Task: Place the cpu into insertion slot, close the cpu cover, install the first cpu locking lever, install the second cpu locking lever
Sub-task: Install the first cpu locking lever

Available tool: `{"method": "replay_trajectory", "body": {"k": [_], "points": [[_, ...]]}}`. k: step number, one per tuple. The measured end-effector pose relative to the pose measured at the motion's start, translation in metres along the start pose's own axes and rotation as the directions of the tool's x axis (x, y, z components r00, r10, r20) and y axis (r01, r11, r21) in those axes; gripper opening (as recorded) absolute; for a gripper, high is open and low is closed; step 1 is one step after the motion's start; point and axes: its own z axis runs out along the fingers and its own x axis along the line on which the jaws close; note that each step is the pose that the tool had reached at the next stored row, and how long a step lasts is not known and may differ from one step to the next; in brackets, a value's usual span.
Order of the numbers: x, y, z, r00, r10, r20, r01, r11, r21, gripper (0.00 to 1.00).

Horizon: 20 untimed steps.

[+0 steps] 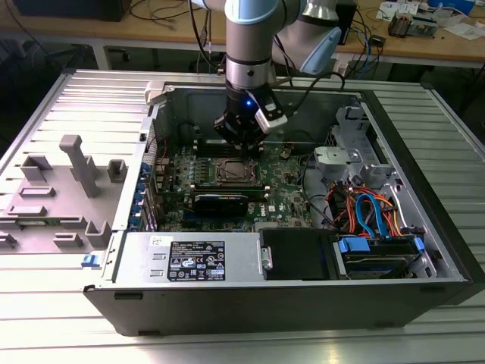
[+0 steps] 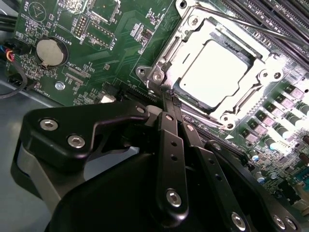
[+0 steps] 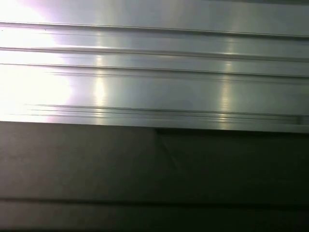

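In the exterior view the open computer case (image 1: 114, 258) lay on a ribbed metal table (image 1: 45, 318), with a grey plastic panel (image 1: 61, 189) resting on the table at the view's left, well apart from the work. Inside the case the green motherboard (image 1: 220, 182) lay flat, and the insertion slot (image 1: 236, 171) sat near its middle, with a long black card (image 1: 220, 202) just beside it on the near side. The gripper (image 1: 244, 141) hung directly over the far edge of the slot, close to the board. In the second wrist view the cpu (image 2: 219, 72) sat square inside the slot, and the cpu cover (image 2: 190, 36) appeared to lie down flat around it, its window framing the chip. So the placing looked done and the cover looked closed; whether either locking lever was latched I could not tell. The gripper's fingers (image 2: 170, 140) were drawn together with nothing between them, their tips resting at the corner of the socket frame, perhaps on a thin lever there. Room was tight: memory slots (image 2: 270, 19) crowded the far side of the slot. Toward the exterior view's right, the drive cage (image 1: 356, 163) and a tangle of cables (image 1: 364, 208) stood well apart.
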Motion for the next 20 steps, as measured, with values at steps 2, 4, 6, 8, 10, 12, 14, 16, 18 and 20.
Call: {"method": "replay_trajectory", "body": {"k": [2, 4, 6, 8, 10, 12, 14, 16, 18, 20], "points": [[0.0000, -0.0008, 0.0005, 1.0000, 0.000, 0.0000, 0.000, 1.0000, -0.0003, 0.11], [0.0001, -0.0012, 0.0010, 1.0000, 0.000, -0.0001, 0.000, 1.0000, -0.0001, 0.11], [0.0002, -0.0017, 0.0016, 1.0000, 0.000, -0.0002, 0.000, 1.0000, 0.0001, 0.11], [0.0002, -0.0019, 0.0019, 1.0000, 0.000, -0.0001, 0.000, 1.0000, 0.0001, 0.11], [0.0002, -0.0023, 0.0022, 1.0000, 0.000, -0.0001, 0.000, 1.0000, 0.0002, 0.11], [0.0002, -0.0026, 0.0027, 1.0000, 0.000, -0.0001, 0.000, 1.0000, 0.0001, 0.11], [0.0003, -0.0028, 0.0030, 1.0000, 0.000, -0.0002, 0.000, 1.0000, 0.0002, 0.11], [0.0003, -0.0029, 0.0034, 1.0000, 0.000, -0.0002, 0.000, 1.0000, 0.0002, 0.11], [0.0003, -0.0028, 0.0040, 1.0000, 0.000, -0.0002, 0.000, 1.0000, 0.0002, 0.11], [0.0002, -0.0028, 0.0043, 1.0000, 0.000, -0.0002, 0.000, 1.0000, 0.0000, 0.11]]}}
